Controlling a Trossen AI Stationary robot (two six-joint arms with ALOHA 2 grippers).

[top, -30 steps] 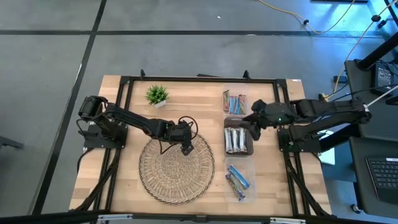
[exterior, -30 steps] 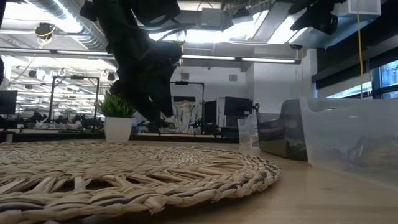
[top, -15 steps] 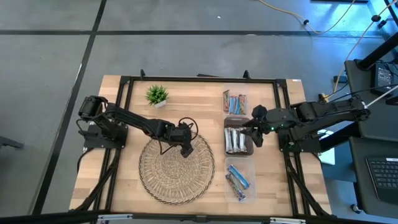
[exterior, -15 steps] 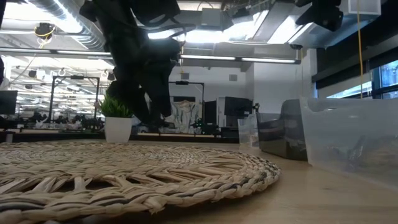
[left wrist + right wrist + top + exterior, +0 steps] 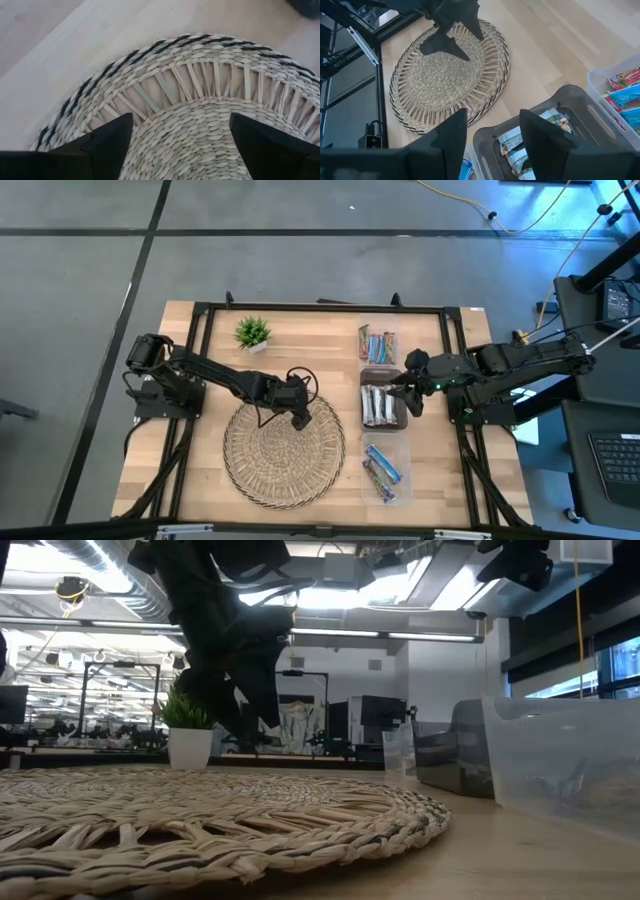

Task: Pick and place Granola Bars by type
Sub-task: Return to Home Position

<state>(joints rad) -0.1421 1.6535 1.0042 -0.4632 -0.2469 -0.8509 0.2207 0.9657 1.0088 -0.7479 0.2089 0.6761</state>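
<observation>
Wooden table (image 5: 300,340): Granola Bars (image 5: 378,405) sit sorted multicoloured, silver and blue in three bins (image 5: 395,450) down the frame's right. Left gripper (image 5: 181,117) gapes empty over the open woven mat (image 5: 285,450); right gripper (image 5: 492,114) gapes empty beside the bins.

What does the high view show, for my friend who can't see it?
Granola bars lie sorted in three bins along the wooden table's right side. The left gripper hangs over a round woven mat, the right gripper at the middle bin's edge.
</observation>
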